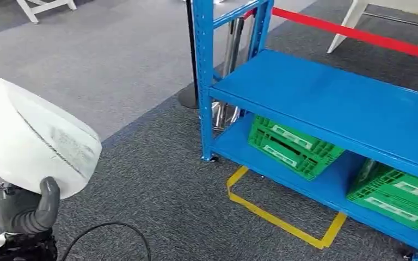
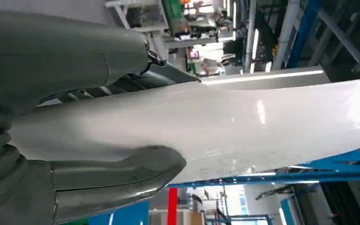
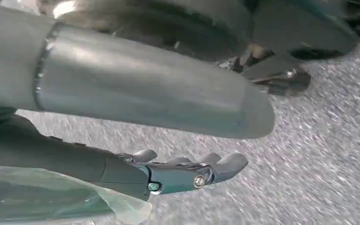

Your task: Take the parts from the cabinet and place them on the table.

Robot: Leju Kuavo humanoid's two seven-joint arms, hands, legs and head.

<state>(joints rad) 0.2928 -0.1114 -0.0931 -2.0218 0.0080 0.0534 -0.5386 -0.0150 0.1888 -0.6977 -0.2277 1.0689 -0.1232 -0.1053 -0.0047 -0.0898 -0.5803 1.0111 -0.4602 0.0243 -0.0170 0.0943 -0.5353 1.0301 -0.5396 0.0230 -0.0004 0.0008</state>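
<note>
Gripping white curved part [image 1: 30,136]: left hand [image 1: 24,209] pinches lower edge; looks light, thin, glossy-slippery, likely flexes. Right hand [image 3: 183,173] empty, fingers spread.

Green crates [image 1: 294,145] low; yellow floor tape [image 1: 275,217].

Two crates [image 1: 294,145] [image 1: 400,193] sit on the rack's [image 1: 326,100] bottom shelf, floor tape [image 1: 275,217] in front, a stanchion [image 1: 189,92] left
</note>
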